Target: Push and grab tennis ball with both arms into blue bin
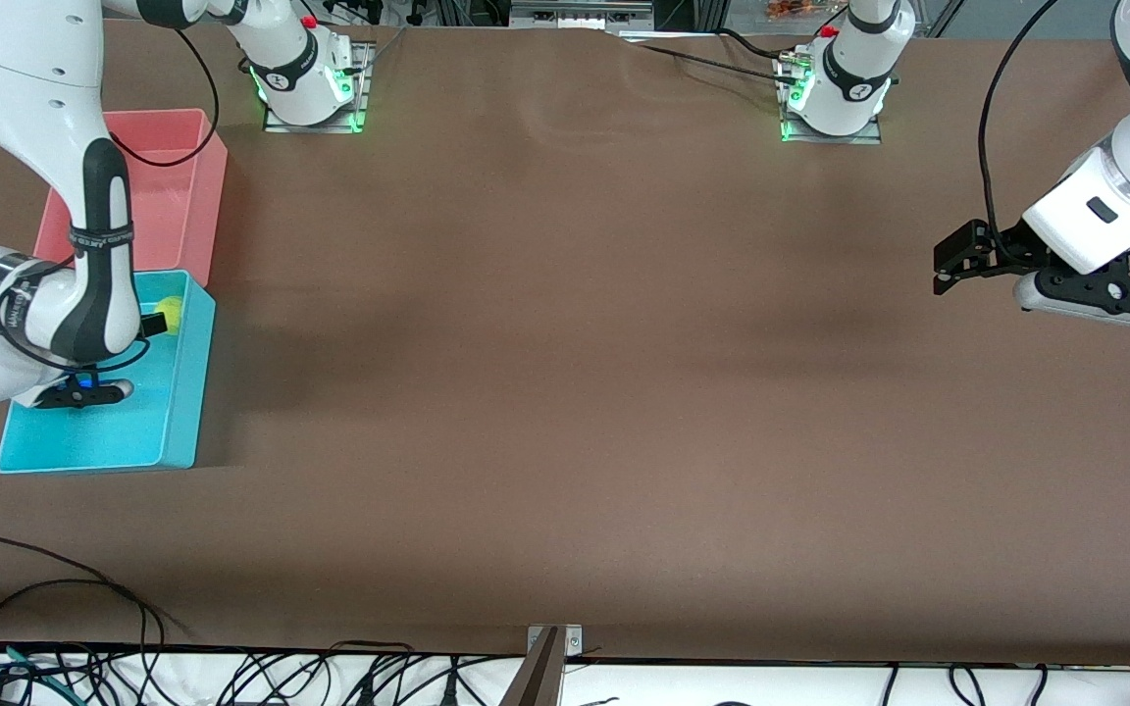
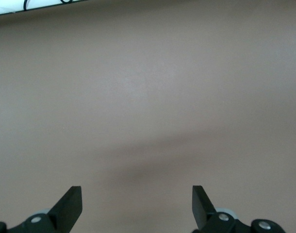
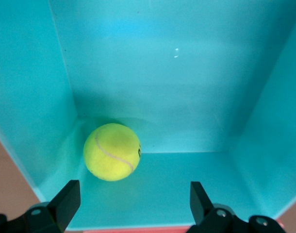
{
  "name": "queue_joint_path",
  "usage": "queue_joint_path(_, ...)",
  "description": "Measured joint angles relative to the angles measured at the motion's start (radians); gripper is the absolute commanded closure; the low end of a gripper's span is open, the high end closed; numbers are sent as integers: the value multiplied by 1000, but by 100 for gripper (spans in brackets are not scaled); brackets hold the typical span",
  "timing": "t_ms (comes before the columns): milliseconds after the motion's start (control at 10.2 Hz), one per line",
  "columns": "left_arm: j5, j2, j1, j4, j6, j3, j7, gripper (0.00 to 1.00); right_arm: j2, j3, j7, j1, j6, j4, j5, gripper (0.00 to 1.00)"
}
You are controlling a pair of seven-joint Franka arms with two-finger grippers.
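The tennis ball lies inside the blue bin at the right arm's end of the table, near the bin's corner toward the pink bin. In the right wrist view the ball rests on the bin's floor, against its wall. My right gripper hangs over the bin beside the ball, open and empty, not touching it. My left gripper is open and empty, held over bare table at the left arm's end.
A pink bin stands directly against the blue bin, farther from the front camera. Cables lie along the table's near edge. The brown tabletop stretches between the two arms.
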Motion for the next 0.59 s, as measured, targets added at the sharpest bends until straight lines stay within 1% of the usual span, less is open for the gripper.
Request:
queue_joint_path(196,0,0,0,0,0,0,0,0,-5,-20,0,-4,-64,83,0,0)
queue_joint_path(393,0,0,0,0,0,0,0,0,-14,-24,0,-4,-150,205,0,0)
queue_joint_path(589,0,0,0,0,0,0,0,0,-26,-23,36,-1,-184,298,0,0)
